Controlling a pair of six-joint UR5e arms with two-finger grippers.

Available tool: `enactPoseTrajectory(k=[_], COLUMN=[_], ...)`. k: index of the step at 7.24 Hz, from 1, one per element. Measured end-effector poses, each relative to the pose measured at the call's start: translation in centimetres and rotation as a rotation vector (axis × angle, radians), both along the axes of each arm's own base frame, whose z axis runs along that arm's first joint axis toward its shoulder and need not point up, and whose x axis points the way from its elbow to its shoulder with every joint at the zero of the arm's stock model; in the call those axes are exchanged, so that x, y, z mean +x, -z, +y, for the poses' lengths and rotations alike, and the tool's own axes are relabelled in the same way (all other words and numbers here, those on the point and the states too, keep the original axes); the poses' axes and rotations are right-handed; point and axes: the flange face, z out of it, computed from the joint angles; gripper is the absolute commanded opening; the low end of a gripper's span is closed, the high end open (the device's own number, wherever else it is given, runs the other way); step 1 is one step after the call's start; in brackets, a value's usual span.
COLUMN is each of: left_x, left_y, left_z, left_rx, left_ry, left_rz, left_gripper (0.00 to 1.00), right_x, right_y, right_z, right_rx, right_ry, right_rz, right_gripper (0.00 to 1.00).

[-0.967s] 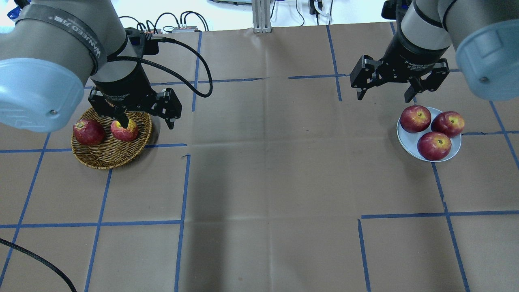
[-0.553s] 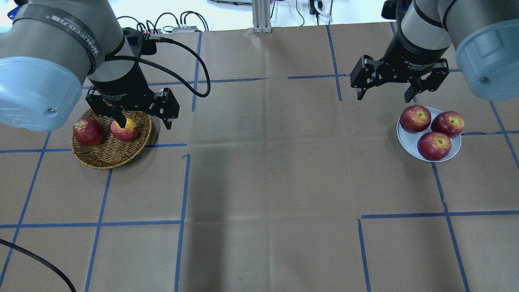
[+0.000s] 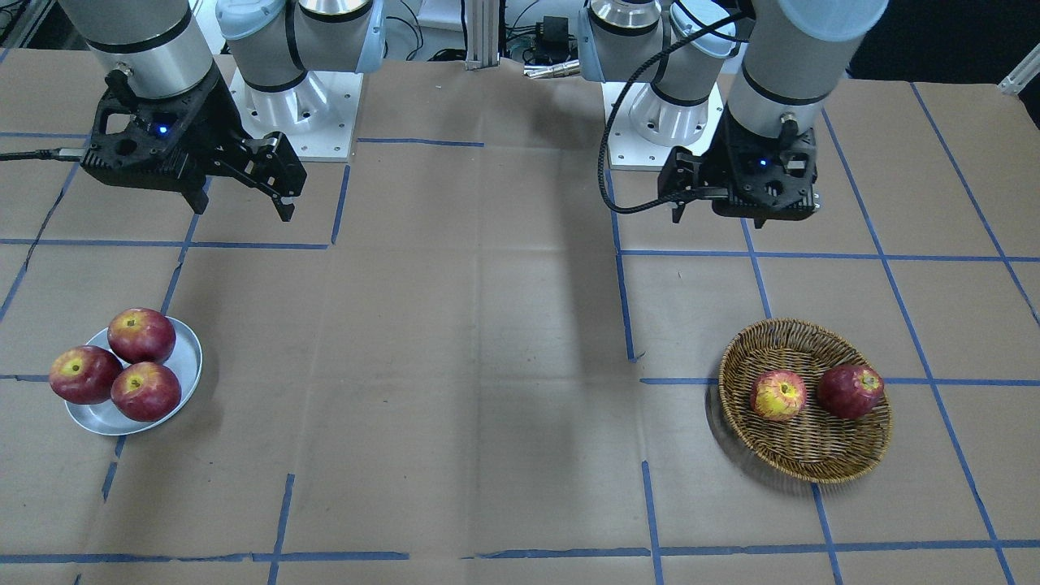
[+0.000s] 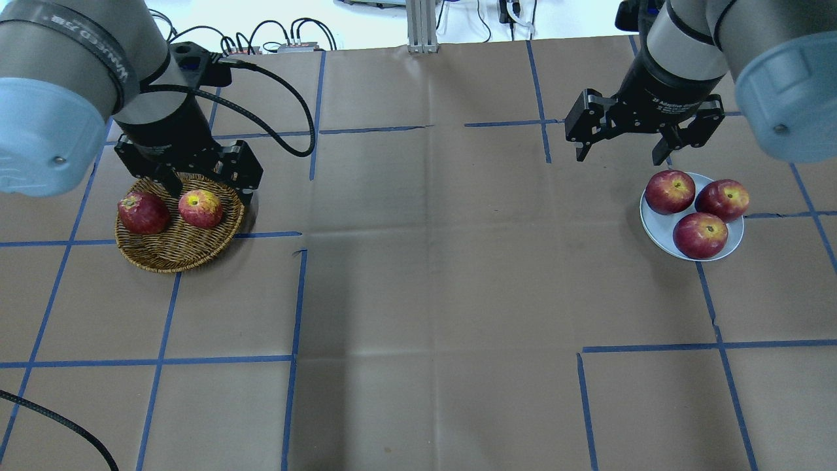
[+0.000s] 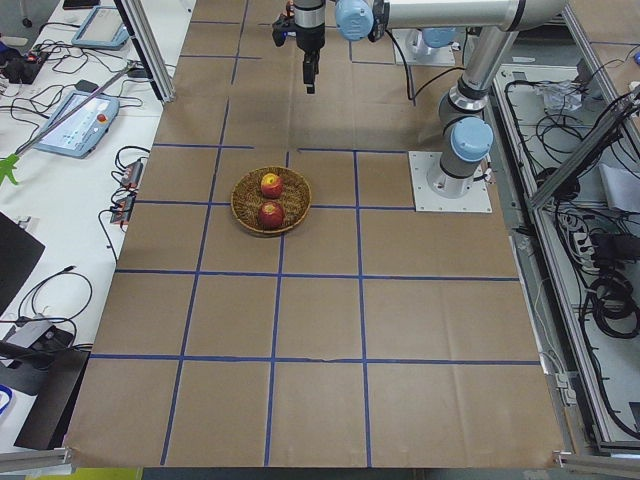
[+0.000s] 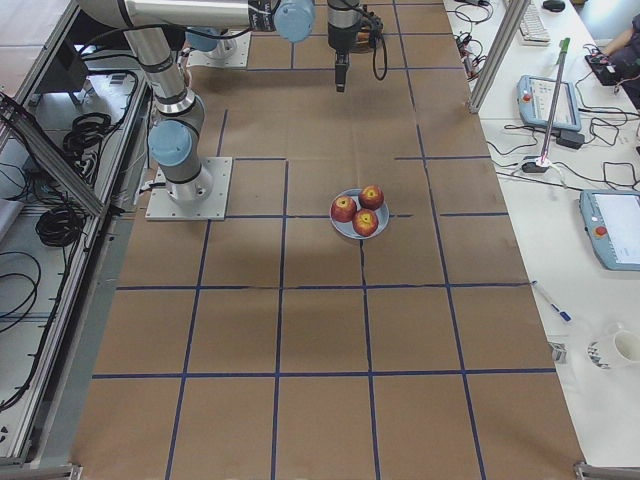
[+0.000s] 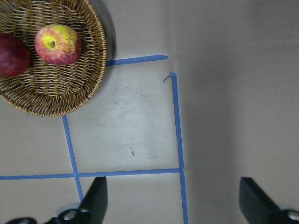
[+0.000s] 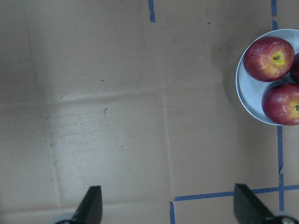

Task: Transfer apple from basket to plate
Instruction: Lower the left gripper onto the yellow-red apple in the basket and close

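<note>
1. In the basket, the apple lies with its stem hollow up, on the side toward the table's middle. It sits just beside a dark red apple (the wrong pick). A descent that drifts toward that neighbour could close on the wrong fruit or knock both about.
2. Beside the basket, the left gripper hangs raised, jaws spread wide and holding nothing. Its wrist view shows bare table between the fingers and the basket off in a corner. A straight drop would probably miss the apple or catch the wicker rim and tip the shallow basket.
3. Well apart from the basket, the plate already bears three red apples. With little bare metal left, a fourth may roll off.
4. Equally far from the basket, the right gripper hovers open and empty by the plate, and an arriving arm could crowd it.
</note>
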Motion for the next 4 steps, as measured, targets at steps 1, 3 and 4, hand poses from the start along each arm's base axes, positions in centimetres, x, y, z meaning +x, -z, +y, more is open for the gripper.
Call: enactPoseTrajectory(k=[1, 3, 4], left_x=[3.4, 9.1, 11.1], left_y=[0.5, 3.5, 6.4], left_z=[-1.2, -4.8, -7.0], left_rx=[-0.004, -0.02, -0.023], left_ry=[0.018, 0.058, 0.062], left_rz=[0.004, 0.008, 0.011], left_gripper=[0.99, 0.99, 0.99], right_x=[0.0, 0.0, 0.0], right_y=[0.0, 0.0, 0.0], right_z=[0.0, 0.0, 0.0], right_rx=[0.0, 0.0, 0.0], right_ry=[0.0, 0.001, 0.001], right_rz=[0.0, 0.001, 0.001], right_gripper=[1.0, 1.0, 1.0])
